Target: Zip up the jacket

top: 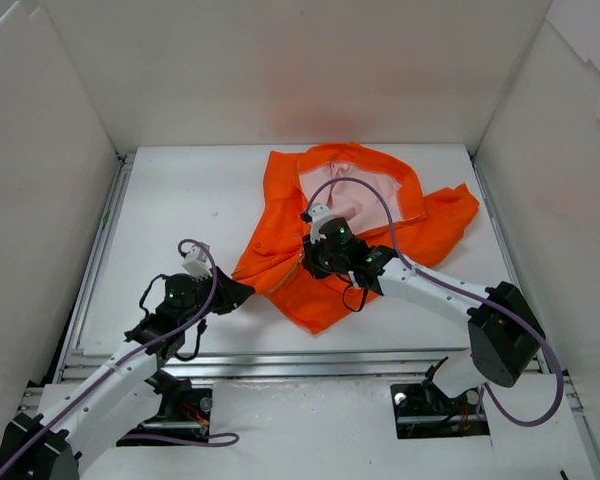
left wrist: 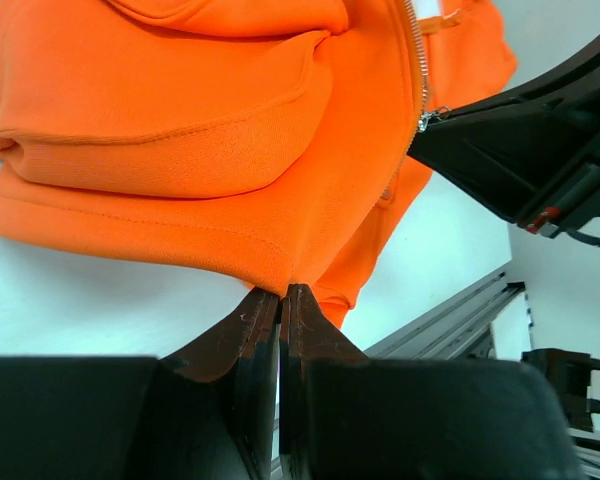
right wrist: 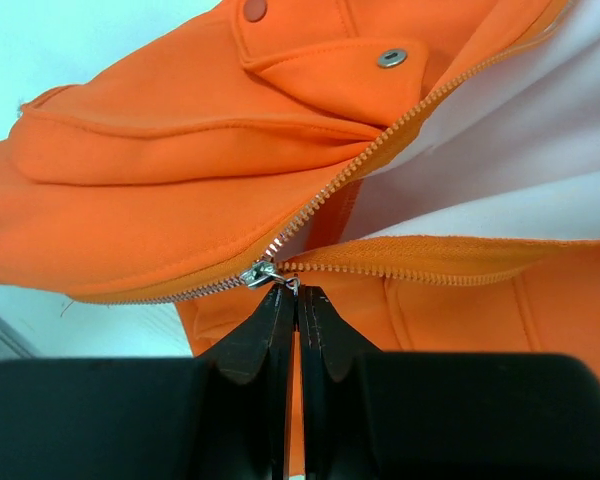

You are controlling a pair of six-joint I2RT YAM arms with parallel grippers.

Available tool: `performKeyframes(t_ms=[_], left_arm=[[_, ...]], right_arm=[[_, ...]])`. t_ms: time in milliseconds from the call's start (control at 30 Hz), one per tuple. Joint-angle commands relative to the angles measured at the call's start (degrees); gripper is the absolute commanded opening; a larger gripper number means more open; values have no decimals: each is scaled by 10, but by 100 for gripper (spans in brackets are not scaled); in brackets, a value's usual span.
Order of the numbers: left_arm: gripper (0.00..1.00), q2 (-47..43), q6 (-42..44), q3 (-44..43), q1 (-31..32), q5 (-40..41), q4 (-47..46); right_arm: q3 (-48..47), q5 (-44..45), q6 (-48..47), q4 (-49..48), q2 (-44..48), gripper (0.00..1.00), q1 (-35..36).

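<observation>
- The white desk (top: 180,200) carries everything, with white walls (top: 70,150) on 3 sides.
- Your jacket (top: 310,300) lies spread on the desk, right of centre and toward the far wall. It is bright orange, with 1 sleeve reaching out to the right.
- Its front is open at the top, so the pale pink lining (top: 365,195) shows there.
- The left tool (top: 238,293) reaches in from the near left to the jacket's lower left corner. In the left wrist view its fingers (left wrist: 260,320) are pressed together, clamped on the bottom hem of the jacket.
- The right tool (top: 315,258) comes in from the near right and sits over the middle of the jacket front.
- In the right wrist view, the zipper (right wrist: 380,150) runs in 2 separate rows of teeth to the right of the slider. To the left of the slider you see 1 joined row.
- The right tool's tips are together and pinch the small metal pull (right wrist: 267,272) right at the slider.
- 2 round snaps sit on the orange cloth above the open teeth.
</observation>
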State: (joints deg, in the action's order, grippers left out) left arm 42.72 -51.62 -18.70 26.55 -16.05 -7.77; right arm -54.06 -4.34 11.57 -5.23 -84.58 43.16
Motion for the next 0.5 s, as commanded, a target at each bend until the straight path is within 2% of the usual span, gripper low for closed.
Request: performKeyframes(t_ms=[0,100,267,467], left_arm=[[0,-8,53,-42,-6,21,59],[0,-14,62,-53,-18,28,72],[0,-63,72,-63,-29,41,117],[0,-163,47,-113,-42,49,137]], right_arm=[[-34,-14,-1,-3,35,0,-7],[-22,-19,8,1,47,0,-4],[3,29,13,21,87,0,-21],[-25,110,29,51,108,0,-95]])
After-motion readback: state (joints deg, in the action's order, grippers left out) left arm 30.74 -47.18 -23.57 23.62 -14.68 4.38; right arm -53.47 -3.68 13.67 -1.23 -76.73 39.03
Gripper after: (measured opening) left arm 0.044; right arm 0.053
